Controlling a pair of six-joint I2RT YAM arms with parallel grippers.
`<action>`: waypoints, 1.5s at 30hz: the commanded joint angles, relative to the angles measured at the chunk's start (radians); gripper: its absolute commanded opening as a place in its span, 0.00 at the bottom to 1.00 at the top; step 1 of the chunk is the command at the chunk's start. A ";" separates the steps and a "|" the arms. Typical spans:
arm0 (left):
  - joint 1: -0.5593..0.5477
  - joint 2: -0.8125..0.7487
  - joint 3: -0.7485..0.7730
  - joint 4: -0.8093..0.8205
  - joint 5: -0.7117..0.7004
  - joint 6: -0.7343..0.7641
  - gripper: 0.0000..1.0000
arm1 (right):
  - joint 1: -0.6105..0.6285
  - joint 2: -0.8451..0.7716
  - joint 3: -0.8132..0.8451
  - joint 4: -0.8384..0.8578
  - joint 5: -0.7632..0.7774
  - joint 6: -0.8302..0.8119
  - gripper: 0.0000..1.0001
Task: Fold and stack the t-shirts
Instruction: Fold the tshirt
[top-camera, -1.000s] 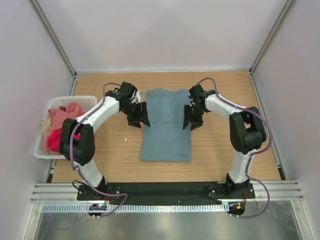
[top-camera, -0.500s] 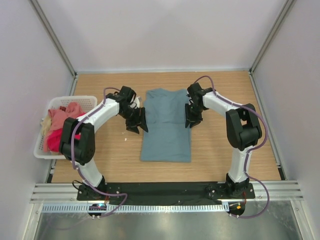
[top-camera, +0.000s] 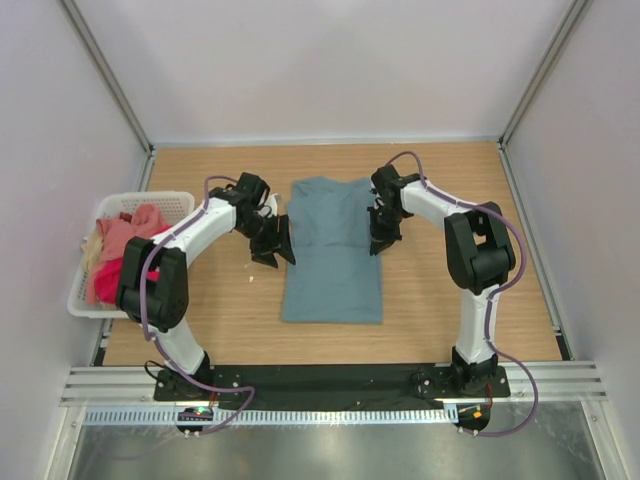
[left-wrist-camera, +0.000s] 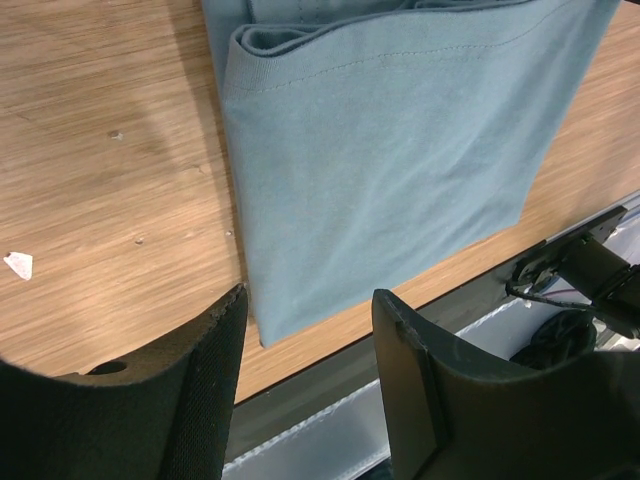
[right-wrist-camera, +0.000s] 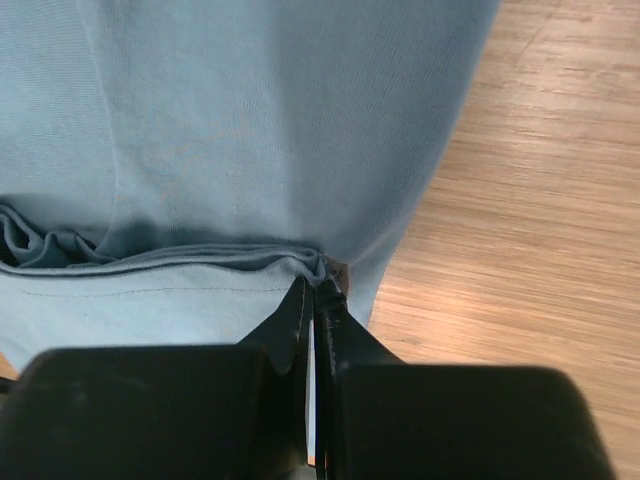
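A large grey-teal t-shirt (top-camera: 332, 262) lies flat mid-table, its sides folded in. My right gripper (top-camera: 378, 238) is at its right edge, near the sleeve fold. In the right wrist view the right gripper (right-wrist-camera: 318, 290) is shut on a bunched fold of the t-shirt (right-wrist-camera: 270, 120). My left gripper (top-camera: 284, 243) stands open at the shirt's left edge. Seen from the left wrist, the left gripper (left-wrist-camera: 310, 300) holds nothing and the t-shirt (left-wrist-camera: 390, 150) lies below and ahead of it. Salmon pink (top-camera: 138, 224), crimson-pink (top-camera: 104, 282) and cream (top-camera: 92, 246) t-shirts sit heaped in the basket.
A white slotted basket (top-camera: 172, 197) stands at the table's left edge. Walls close in the left, back and right sides. The black base rail (top-camera: 330, 378) runs along the near edge. A small white scrap (left-wrist-camera: 18, 264) lies on the wood left of the shirt.
The right gripper has shut on the shirt's right edge fold after shifting slightly back and inward. The left gripper moved a little nearer the shirt's left edge and stayed open.
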 joint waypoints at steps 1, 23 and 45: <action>0.013 -0.061 -0.010 0.001 0.026 0.004 0.54 | -0.001 -0.037 0.048 -0.038 0.041 -0.001 0.01; 0.025 0.039 0.022 0.117 0.075 -0.034 0.53 | -0.009 -0.132 -0.081 -0.029 0.122 0.062 0.02; 0.019 -0.010 -0.121 0.074 0.077 0.036 0.69 | -0.012 -0.428 -0.431 0.016 -0.164 0.033 0.77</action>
